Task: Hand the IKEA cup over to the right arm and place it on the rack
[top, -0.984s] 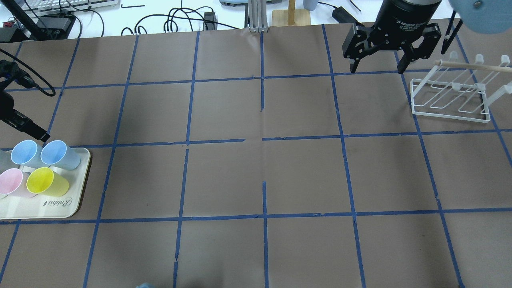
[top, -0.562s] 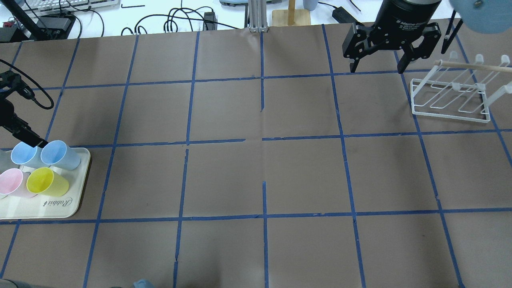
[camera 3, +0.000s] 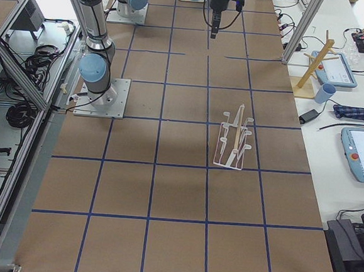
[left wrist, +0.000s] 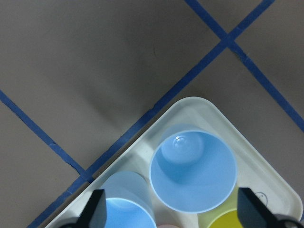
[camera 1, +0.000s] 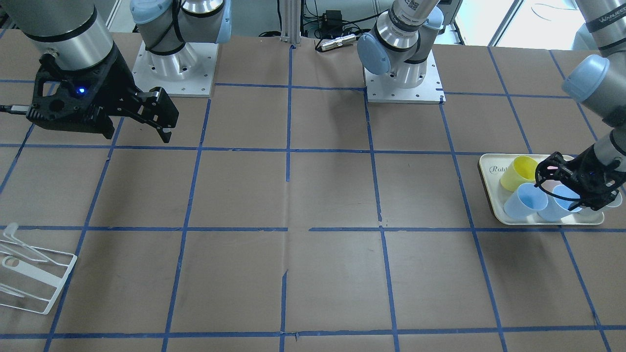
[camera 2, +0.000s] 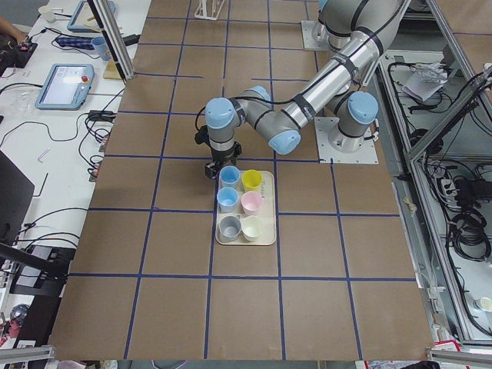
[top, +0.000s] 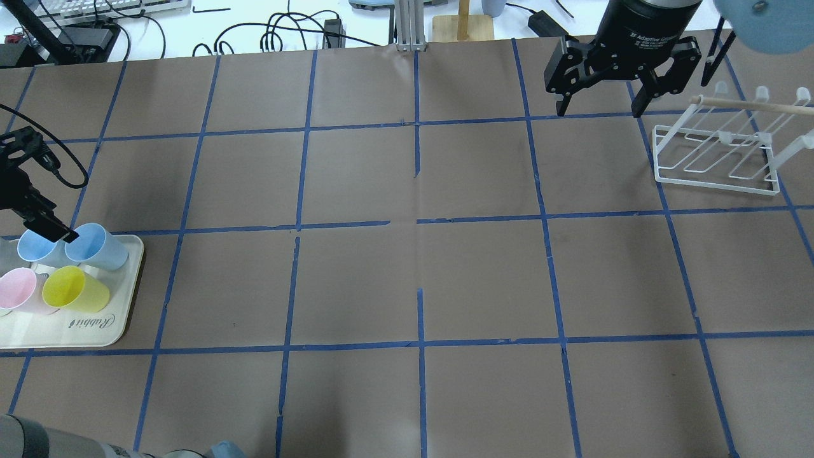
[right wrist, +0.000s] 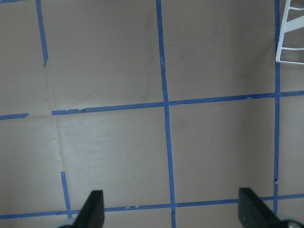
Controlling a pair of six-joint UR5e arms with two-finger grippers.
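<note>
Two pale blue IKEA cups (top: 95, 246) (top: 35, 245) stand upright at the back of the cream tray (top: 89, 327). My left gripper (top: 48, 228) is open and empty just above them. In the left wrist view the corner blue cup (left wrist: 193, 173) sits between and ahead of the fingers (left wrist: 96, 209), and the second blue cup (left wrist: 126, 206) is at the lower left. My right gripper (top: 600, 113) is open and empty at the far right, beside the white wire rack (top: 718, 156). The rack's corner also shows in the right wrist view (right wrist: 292, 33).
The tray also holds a yellow cup (top: 73, 289), a pink cup (top: 18, 289), a grey cup (camera 2: 229, 226) and a whitish cup (camera 2: 251, 227). Brown paper with a blue tape grid (top: 420, 219) covers the table. Cables and a wooden stand (top: 463, 25) lie beyond the far edge.
My left gripper has moved nearer to the tray, and its fingertip now overlaps the rims of the blue cups. The right arm has not moved.
</note>
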